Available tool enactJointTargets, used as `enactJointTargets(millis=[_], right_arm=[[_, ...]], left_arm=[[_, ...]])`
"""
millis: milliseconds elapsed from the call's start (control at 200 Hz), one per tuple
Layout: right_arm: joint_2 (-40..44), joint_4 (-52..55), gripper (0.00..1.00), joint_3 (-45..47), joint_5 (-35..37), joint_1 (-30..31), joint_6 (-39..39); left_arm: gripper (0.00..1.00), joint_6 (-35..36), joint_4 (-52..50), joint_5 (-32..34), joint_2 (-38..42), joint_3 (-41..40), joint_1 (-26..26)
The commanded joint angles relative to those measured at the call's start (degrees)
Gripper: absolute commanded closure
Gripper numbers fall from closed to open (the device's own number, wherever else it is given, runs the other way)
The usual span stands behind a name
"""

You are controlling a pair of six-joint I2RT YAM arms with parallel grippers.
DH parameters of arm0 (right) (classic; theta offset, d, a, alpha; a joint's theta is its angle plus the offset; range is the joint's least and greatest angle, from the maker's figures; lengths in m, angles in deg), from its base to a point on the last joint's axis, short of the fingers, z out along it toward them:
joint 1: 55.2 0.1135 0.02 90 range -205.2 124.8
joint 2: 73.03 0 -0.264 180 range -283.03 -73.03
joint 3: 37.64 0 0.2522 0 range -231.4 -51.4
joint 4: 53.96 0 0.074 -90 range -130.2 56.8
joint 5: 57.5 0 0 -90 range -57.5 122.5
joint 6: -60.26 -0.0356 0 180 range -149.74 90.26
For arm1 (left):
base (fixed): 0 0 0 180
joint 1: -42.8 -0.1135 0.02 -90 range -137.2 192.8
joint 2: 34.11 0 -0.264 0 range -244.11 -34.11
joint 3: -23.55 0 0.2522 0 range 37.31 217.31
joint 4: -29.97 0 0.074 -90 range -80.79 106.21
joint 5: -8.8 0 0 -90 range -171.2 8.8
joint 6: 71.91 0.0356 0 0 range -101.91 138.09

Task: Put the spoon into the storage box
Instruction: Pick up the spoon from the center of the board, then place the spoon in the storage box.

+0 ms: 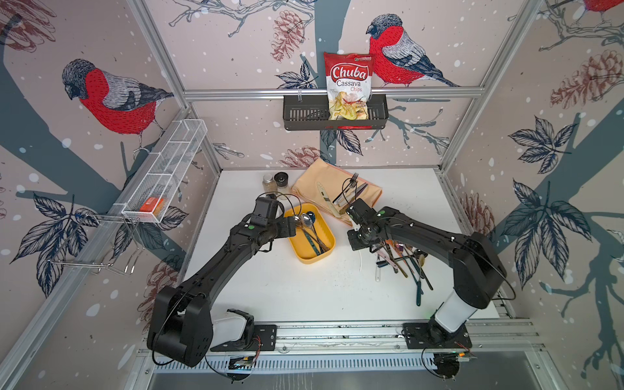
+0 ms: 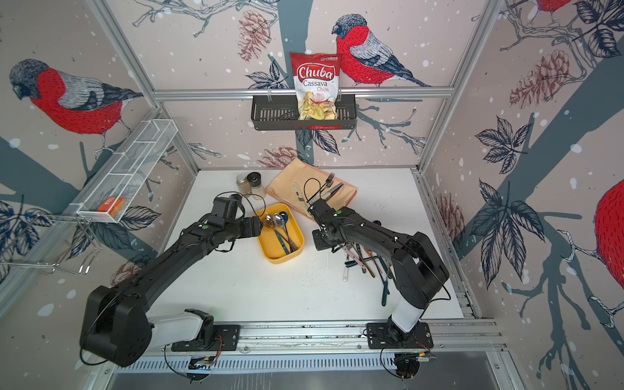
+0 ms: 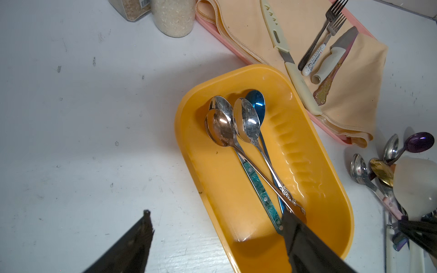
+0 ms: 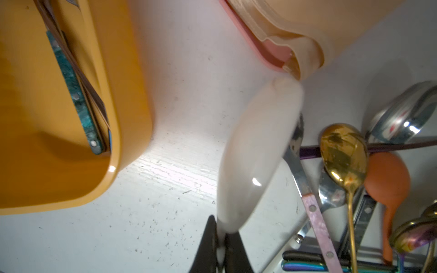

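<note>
Left wrist, left claw (image 3: 216,212): hanging released, fingers spread wide, gripping nothing, poised over one end of the storage box (image 3: 212,189).
Left wrist, box contents: four spoons (image 3: 246,123) are lying lengthwise inside, bowls bunched at one end.
Left wrist, white spoon (image 3: 413,184): showing at the frame edge, outside the box, just beside the cutlery pile (image 3: 369,170).
Right wrist, right claw (image 4: 222,227): clenching on the white spoon's narrow handle, just behind the bowl.
Right wrist, spoon position: pointing out over bare desk (image 4: 165,189), between box and pile. Cannot tell whether it is hanging clear of the desk.
Right wrist, spoon look: glossy plain white, with a deep oval bowl that is catching one highlight and blurring slightly.
Handling, judged: it is looking light and stiff. The glaze is suggesting a slippery grip, so pinching the flat handle is suiting it better than the bowl. Plastic or ceramic cannot be told, so I am treating it as breakable.
Top views, layout: the yellow box (image 1: 309,258) (image 2: 277,257) is sitting mid-desk between the arms. The right claw is hiding under its wrist.
</note>
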Motion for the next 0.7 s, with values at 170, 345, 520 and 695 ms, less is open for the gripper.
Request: enactJointTargets(millis=[170, 345, 520, 695], right_arm=[[-10.26, 10.96, 0.95, -17.03, 4.43, 1.3, 6.65], [-17.72, 14.51, 0.95, -29.48, 5.71, 2.34, 8.44], [-25.32, 17.45, 0.95, -41.5, 5.67, 4.08, 9.14], [-30.18, 17.68, 0.95, -48.15, 4.62, 5.3, 8.87]], left_arm=[[0.12, -3.98, 1.04, -2.15, 3.1, -4.18, -5.88], [0.12, -4.98, 1.41, -2.44, 4.69, -6.08, -7.64], [0.12, -5.65, 1.51, -2.46, 4.59, -7.11, -7.98], [0.12, -5.76, 1.44, -2.19, 4.71, -7.53, -8.15]])
